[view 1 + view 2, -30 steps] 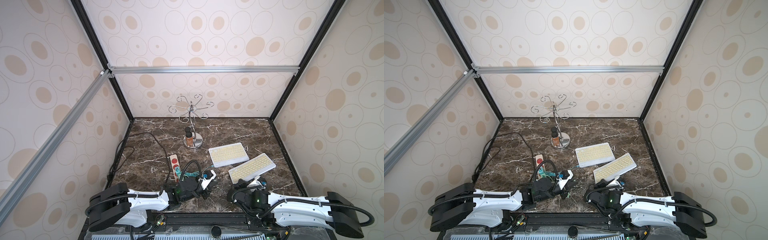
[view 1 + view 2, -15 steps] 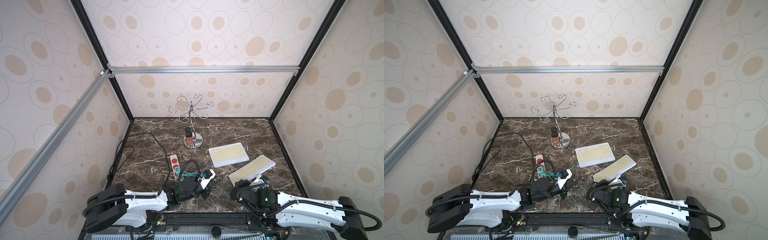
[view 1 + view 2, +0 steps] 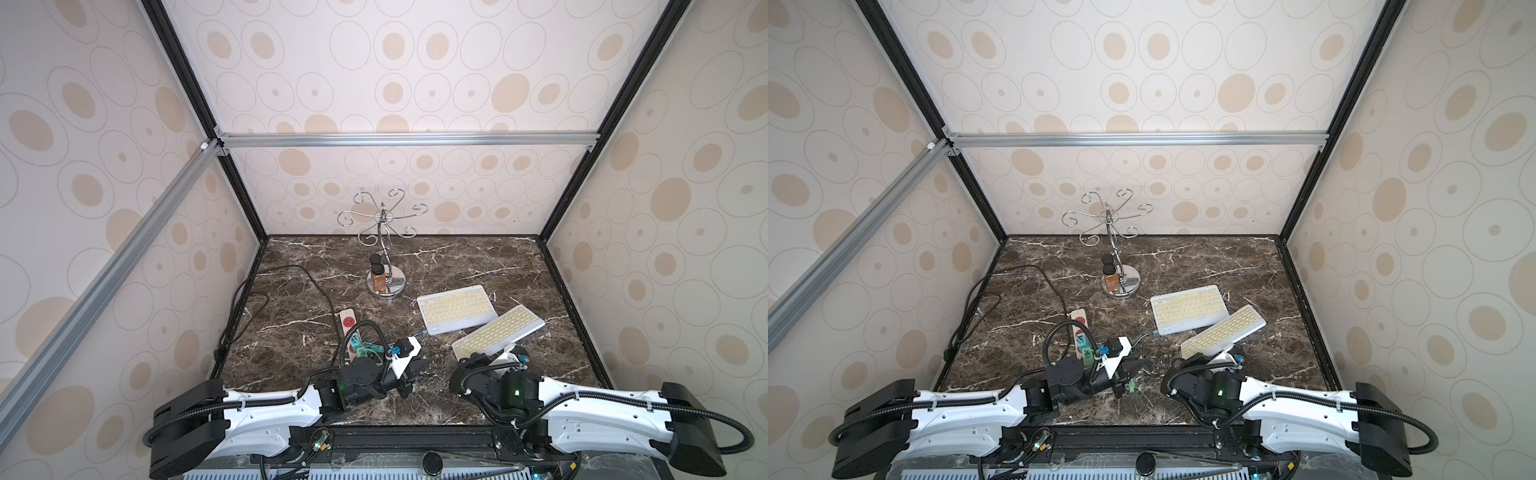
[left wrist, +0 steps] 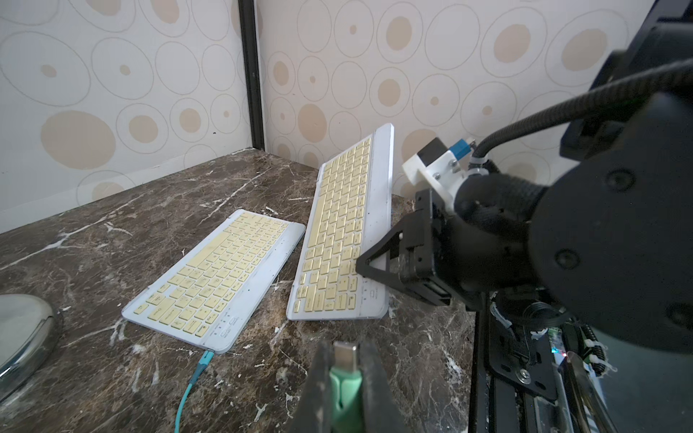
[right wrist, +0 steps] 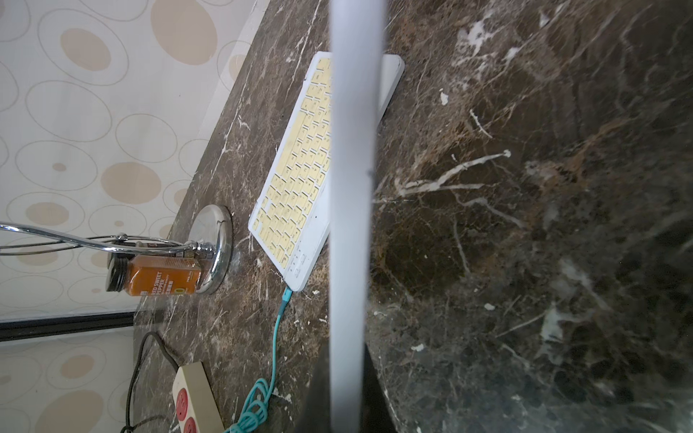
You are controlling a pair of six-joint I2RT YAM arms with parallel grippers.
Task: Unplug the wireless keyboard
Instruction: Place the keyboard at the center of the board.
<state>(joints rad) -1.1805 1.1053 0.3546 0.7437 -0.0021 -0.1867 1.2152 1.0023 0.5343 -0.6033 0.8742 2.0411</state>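
1. White-framed wireless keyboard (image 3: 498,332) sits tilted at the counter's (image 3: 457,257) 4 o'clock. Its near edge is pinched tight in the right fingers (image 5: 377,405), likely to brace it.
2. Green USB plug (image 4: 345,390) is clamped between the left fingers (image 4: 318,375), its metal tip bare and clear of any port.
3. Second keyboard (image 3: 456,308), at 11 o'clock from the first, lies flat with a teal cable (image 5: 275,345) plugged in.

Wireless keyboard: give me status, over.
Left hand shut on green plug, tip free. Right hand shut on tilted keyboard, by its edge. Second keyboard flat, teal cable plugged in.
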